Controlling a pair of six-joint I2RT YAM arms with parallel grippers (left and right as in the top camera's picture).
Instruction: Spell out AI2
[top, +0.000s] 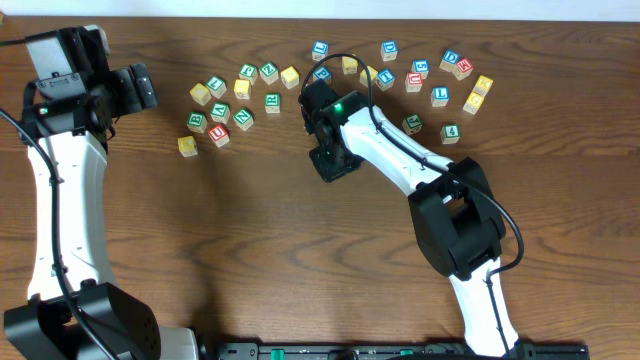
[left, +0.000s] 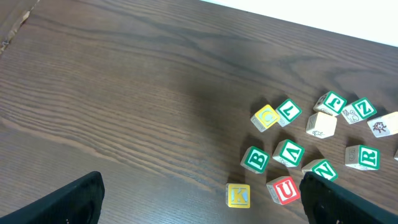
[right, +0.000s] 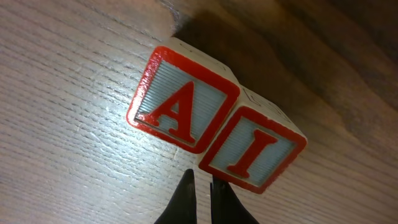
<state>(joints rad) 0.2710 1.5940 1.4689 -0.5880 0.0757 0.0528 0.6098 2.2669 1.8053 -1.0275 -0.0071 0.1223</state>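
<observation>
Red-lettered wooden A cube (right: 183, 107) and red-lettered I cube (right: 252, 151) touch in row on counter (right: 62, 93). Blue 2 cube not yet added. Right gripper (right: 200, 183) closed, empty. Left gripper (left: 205, 200) spread wide, empty.

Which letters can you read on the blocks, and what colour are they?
"A": red, on the A block.
"I": red, on the I block.
"K": yellow, on the K block.
"U": red, on the U block.
"B": green, on the B block.
"R": green, on the R block.
"Z": green, on the Z block.
"N": green, on the N block.
Some other blocks: too small or tilted to read.
</observation>
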